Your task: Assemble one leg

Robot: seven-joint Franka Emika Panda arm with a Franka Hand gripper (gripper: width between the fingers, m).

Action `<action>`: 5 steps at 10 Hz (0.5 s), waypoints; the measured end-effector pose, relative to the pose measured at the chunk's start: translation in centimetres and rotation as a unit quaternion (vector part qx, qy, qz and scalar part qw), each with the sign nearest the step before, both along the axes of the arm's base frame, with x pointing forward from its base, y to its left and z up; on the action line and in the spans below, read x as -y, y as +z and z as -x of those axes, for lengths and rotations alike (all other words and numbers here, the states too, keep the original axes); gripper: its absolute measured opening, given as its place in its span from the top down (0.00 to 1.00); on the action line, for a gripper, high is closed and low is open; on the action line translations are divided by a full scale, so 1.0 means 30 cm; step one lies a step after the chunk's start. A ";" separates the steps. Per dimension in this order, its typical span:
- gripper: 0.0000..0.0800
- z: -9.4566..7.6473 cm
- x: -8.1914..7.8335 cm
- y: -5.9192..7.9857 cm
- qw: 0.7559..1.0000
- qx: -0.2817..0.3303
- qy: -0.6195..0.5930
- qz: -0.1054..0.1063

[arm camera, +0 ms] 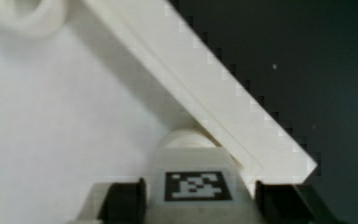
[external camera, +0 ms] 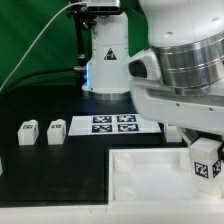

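My gripper (arm camera: 197, 204) is shut on a leg (arm camera: 197, 178), a small white post with a black-and-white tag facing the wrist camera. The dark fingers (arm camera: 123, 203) stand on both sides of it. The leg's rounded tip lies against the raised rim (arm camera: 202, 75) of the large white tray-like piece (external camera: 150, 172). In the exterior view the held leg (external camera: 207, 160) is at the tray's far right, under the arm. Two more legs (external camera: 28, 132) (external camera: 56, 131) stand on the black table at the exterior view's left.
The marker board (external camera: 112, 124) lies behind the tray, in front of the robot's base (external camera: 105, 60). A round corner socket (arm camera: 25, 15) of the tray shows in the wrist view. The arm's large body (external camera: 185, 70) hides the table's right side.
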State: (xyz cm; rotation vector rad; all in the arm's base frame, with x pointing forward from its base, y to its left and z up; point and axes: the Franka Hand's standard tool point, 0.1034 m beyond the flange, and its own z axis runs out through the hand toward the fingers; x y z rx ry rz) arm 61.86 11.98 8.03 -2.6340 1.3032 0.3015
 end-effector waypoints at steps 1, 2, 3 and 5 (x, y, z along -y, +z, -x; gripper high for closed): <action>0.63 0.003 -0.015 0.000 0.999 -0.010 -0.033 0.004; 0.63 -0.002 -0.021 0.002 0.996 -0.021 -0.087 0.003; 0.63 -0.003 -0.021 0.002 0.994 -0.026 -0.109 0.004; 0.63 -0.003 -0.021 0.002 0.995 -0.023 -0.097 0.003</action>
